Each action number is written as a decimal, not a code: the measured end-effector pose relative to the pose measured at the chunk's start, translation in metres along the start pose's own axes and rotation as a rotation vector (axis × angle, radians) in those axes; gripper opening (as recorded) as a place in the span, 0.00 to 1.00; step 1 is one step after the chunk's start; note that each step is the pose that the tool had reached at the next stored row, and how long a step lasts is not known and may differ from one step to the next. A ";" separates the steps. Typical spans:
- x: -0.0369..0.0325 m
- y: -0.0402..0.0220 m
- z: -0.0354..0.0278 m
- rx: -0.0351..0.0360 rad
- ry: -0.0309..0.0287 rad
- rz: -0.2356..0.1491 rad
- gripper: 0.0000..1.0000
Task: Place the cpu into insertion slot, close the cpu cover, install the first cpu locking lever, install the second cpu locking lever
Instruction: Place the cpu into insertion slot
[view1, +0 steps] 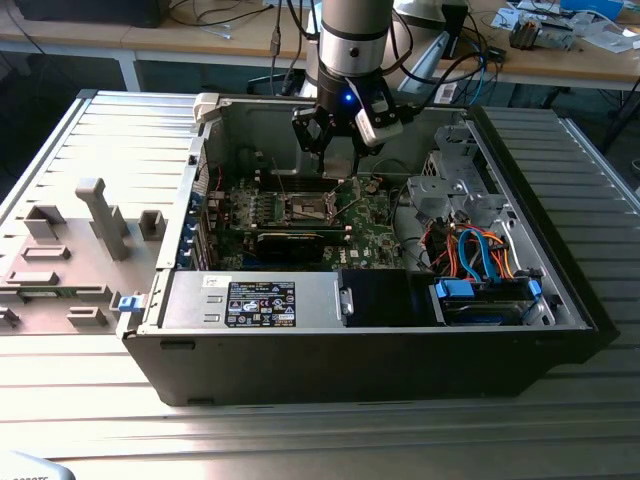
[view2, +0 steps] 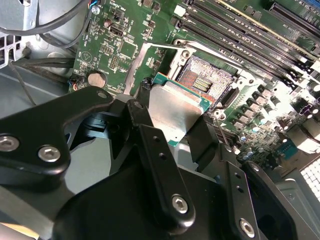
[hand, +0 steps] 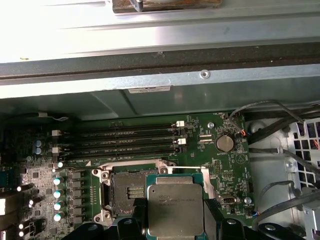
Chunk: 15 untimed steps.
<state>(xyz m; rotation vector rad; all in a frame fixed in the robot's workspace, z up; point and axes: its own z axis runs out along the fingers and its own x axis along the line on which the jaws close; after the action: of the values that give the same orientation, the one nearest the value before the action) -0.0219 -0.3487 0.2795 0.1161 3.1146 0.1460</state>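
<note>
Step one in hand: the end effector (view2: 176, 122) grips the cpu (view2: 172, 102) near the bare insertion slot (view2: 206, 75). Seating it likely needs careful squaring.

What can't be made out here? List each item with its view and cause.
- cpu underside: both wrist views, it faces away from the cameras.
- Slot near corner: second wrist view, behind the cpu.
- Slot pins: exterior view, too small.
- cpu's gripped edges: first wrist view, covered by the tool.

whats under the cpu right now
In the first wrist view, the cpu, held in the hand, hangs over one edge of the insertion slot and green board; whatever lies directly beneath it is covered.
</note>
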 end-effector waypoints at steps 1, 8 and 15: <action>0.0000 0.0000 0.0000 0.0000 0.0000 0.000 0.54; 0.0000 -0.0001 0.0004 0.0004 -0.0008 0.008 0.54; 0.0000 -0.0001 0.0004 0.0005 -0.0011 0.012 0.54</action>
<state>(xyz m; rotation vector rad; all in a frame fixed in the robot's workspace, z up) -0.0219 -0.3487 0.2790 0.1349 3.1133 0.1454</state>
